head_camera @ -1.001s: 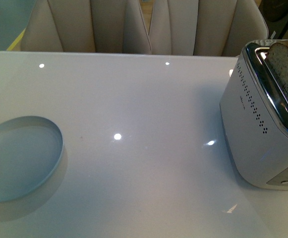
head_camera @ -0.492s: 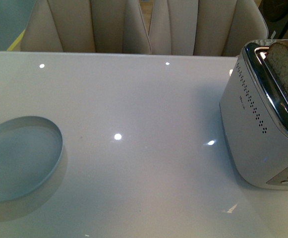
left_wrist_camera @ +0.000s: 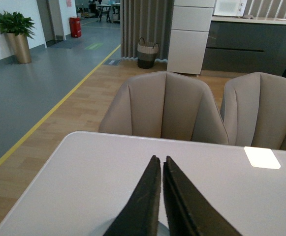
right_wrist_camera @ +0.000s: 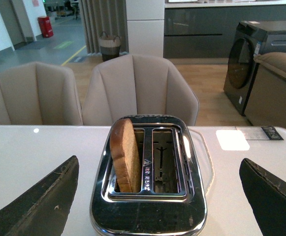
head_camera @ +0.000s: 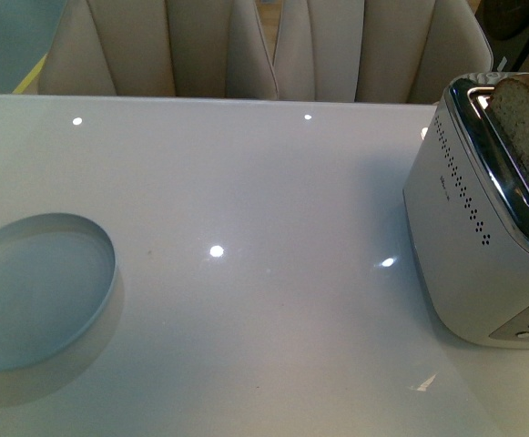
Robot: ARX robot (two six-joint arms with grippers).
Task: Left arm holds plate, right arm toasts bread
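The tan speckled slice of bread with a brown crust (right_wrist_camera: 123, 156) stands up in one slot of the shiny silver toaster (right_wrist_camera: 149, 196), and its rounded top pokes out above the rim. The slot beside it is bare. In the front view the bread (head_camera: 524, 116) looks the same as it did a second ago, and the round pale-blue plate (head_camera: 36, 291) has not moved either. So the bread and plate are unchanged, though my left gripper has closed and risen, and I think the toasting step is waiting: the bread is out of the slot enough to grab, but nobody is holding it. The black right gripper (right_wrist_camera: 157, 196) is held level, short of the toaster and higher than it, with its two dark jaws spread wide, touching nothing. The black wedge-shaped left gripper (left_wrist_camera: 160, 169) is pinched tight with nothing between its tips, and a bit of the plate shows just under it. The plate sits near the left edge of the glossy white table (head_camera: 264, 209), and the toaster sits at the right edge. The middle of the table is wide and bare. Beige padded chairs (head_camera: 255, 45) stand behind the far edge.
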